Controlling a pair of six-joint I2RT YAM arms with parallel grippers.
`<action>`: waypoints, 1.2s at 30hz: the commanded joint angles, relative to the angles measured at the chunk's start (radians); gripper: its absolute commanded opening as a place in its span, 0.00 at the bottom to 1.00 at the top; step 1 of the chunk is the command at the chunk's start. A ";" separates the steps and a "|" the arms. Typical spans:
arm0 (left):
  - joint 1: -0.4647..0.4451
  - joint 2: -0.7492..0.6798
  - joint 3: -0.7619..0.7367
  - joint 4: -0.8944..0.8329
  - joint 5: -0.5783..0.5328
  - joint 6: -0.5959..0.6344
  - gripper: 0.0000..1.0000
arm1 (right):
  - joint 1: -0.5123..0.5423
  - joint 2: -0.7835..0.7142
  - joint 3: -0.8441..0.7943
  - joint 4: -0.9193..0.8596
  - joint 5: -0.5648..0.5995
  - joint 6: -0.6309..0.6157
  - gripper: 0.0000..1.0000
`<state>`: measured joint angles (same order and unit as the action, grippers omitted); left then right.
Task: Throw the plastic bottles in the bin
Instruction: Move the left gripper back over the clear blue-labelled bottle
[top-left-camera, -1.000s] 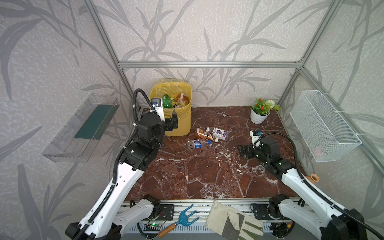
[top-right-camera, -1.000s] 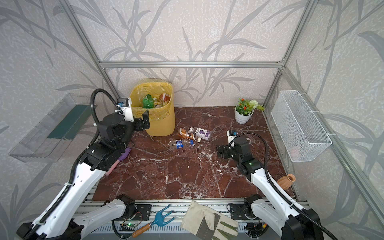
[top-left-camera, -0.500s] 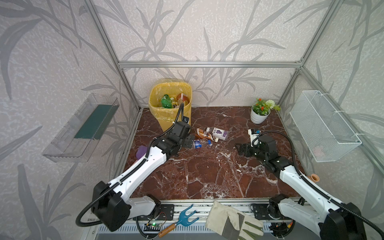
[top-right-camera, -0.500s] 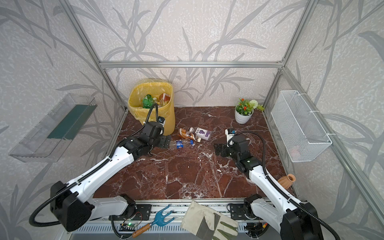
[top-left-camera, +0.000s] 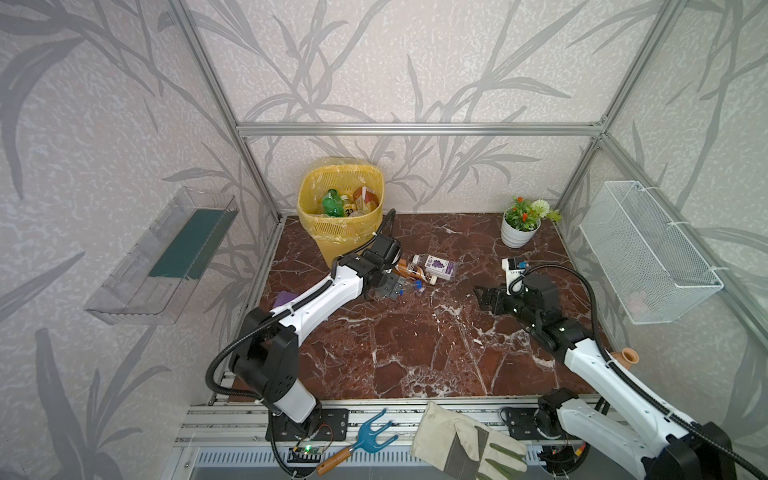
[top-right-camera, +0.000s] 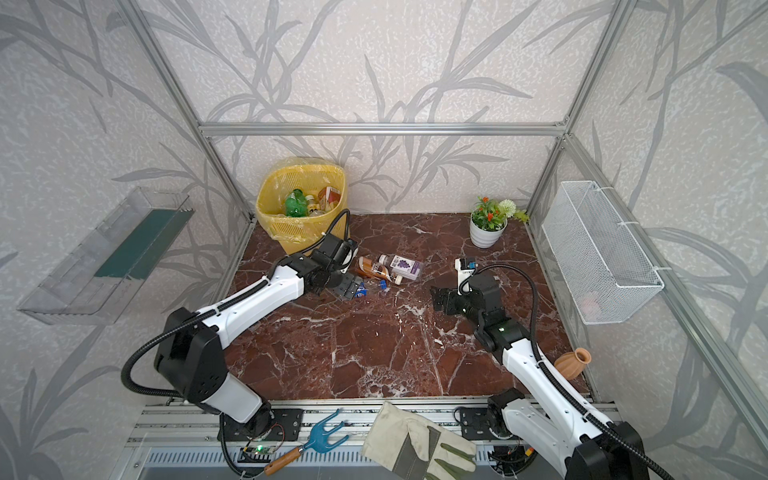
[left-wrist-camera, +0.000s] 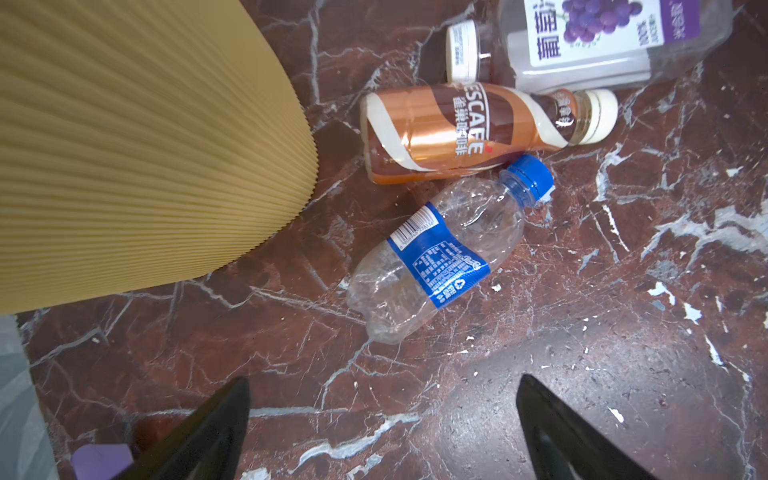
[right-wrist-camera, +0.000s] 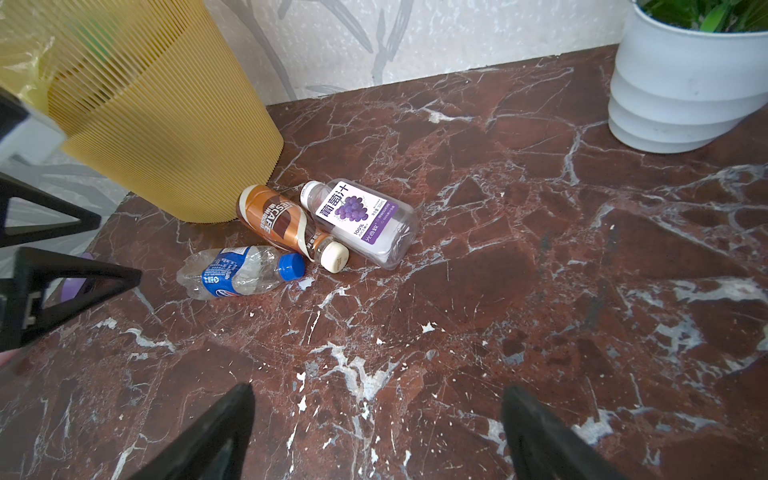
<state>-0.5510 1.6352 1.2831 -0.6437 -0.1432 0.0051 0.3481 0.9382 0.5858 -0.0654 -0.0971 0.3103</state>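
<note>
On the metal rail at the near edge, a beige-and-green work glove (top-left-camera: 465, 440) and a blue plastic hand rake with a wooden handle (top-left-camera: 365, 436) are lying in front of the dark red marble tabletop (top-left-camera: 415, 353). A small terracotta vase (top-right-camera: 571, 362) is standing upright at the slab's right edge.

Both arms are reaching in over the slab with nothing in their grasp. The left gripper (left-wrist-camera: 384, 380) is hanging low with its fingers spread wide, just short of a crushed clear plastic bottle with a blue label and blue cap (left-wrist-camera: 436, 257). The right gripper (right-wrist-camera: 378, 390), jaws likewise spread and empty, is pointing across bare marble toward the same spot, well apart from it.

The crushed bottle is lying on its side, its cap end just beside a brown coffee bottle with a cream cap (left-wrist-camera: 457, 129). Right beside that, a flat clear bottle with a purple grape label and white cap (right-wrist-camera: 361, 220) is also lying down.

All three are sitting near the foot of the tall yellow lattice-sided plastic bin with a thin bag liner (top-left-camera: 340, 232). It is standing in the far left corner, already holding other bottles — a green one (top-left-camera: 331, 203) and a red-labelled one (top-left-camera: 365, 195) among them. A white pot of artificial flowers (top-left-camera: 517, 235) is standing in the far right corner.
</note>
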 joint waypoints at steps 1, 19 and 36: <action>-0.003 0.043 0.035 -0.036 0.043 0.042 0.99 | 0.005 -0.025 -0.013 -0.008 0.023 0.003 0.93; 0.025 0.265 0.115 -0.026 0.093 0.078 0.97 | 0.000 -0.047 -0.023 -0.019 0.040 -0.018 0.96; 0.019 0.169 0.027 -0.035 0.243 -0.033 0.84 | -0.014 -0.063 -0.037 -0.016 0.030 -0.013 0.97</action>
<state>-0.5285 1.8591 1.3277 -0.6540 0.0658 0.0021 0.3393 0.8856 0.5632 -0.0826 -0.0681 0.2985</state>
